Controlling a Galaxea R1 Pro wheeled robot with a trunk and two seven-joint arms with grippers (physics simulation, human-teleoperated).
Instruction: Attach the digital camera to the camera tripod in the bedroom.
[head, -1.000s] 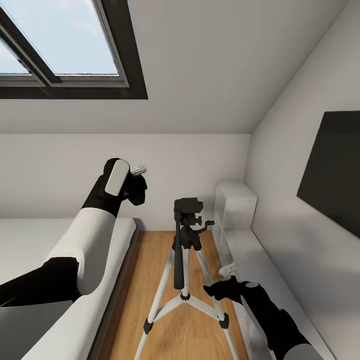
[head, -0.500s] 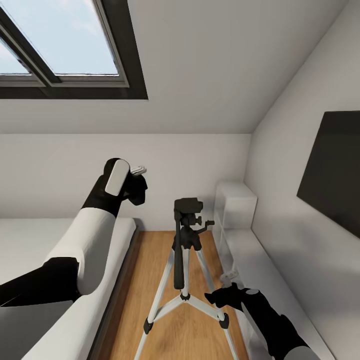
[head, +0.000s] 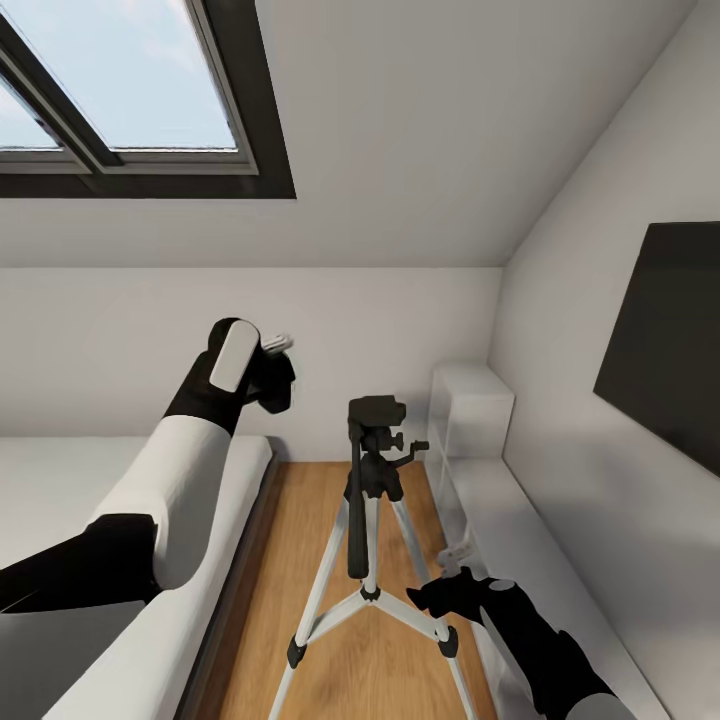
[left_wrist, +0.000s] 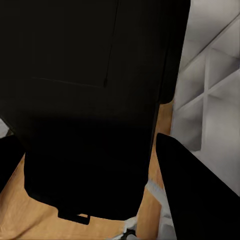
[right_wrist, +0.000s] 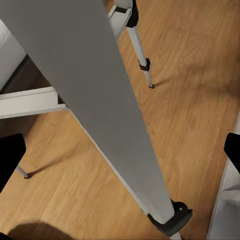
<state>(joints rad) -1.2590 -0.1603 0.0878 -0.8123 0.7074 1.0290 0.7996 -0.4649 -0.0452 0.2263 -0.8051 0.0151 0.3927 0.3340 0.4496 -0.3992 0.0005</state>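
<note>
The camera tripod (head: 372, 478) stands on the wood floor in the middle of the bedroom, its black pan head (head: 377, 410) bare on top. My left gripper (head: 274, 372) is raised up and to the left of that head, shut on the digital camera (head: 270, 388). In the left wrist view the black camera body (left_wrist: 85, 100) sits between the fingers (left_wrist: 195, 200). My right gripper (head: 438, 597) hangs low beside the tripod's right leg, open. In the right wrist view a silver leg (right_wrist: 100, 100) runs close between the spread fingertips (right_wrist: 10, 155).
A grey bed with a white mattress (head: 230, 560) lies along the left. A white shelf unit (head: 470, 410) and a low white ledge (head: 520, 540) line the right wall under the black TV (head: 670, 330). A skylight (head: 130, 90) is overhead. Wood floor (head: 300, 540) surrounds the tripod.
My right gripper has sunk a little lower beside the tripod's right leg. The left arm with the camera and the tripod have stayed put.
</note>
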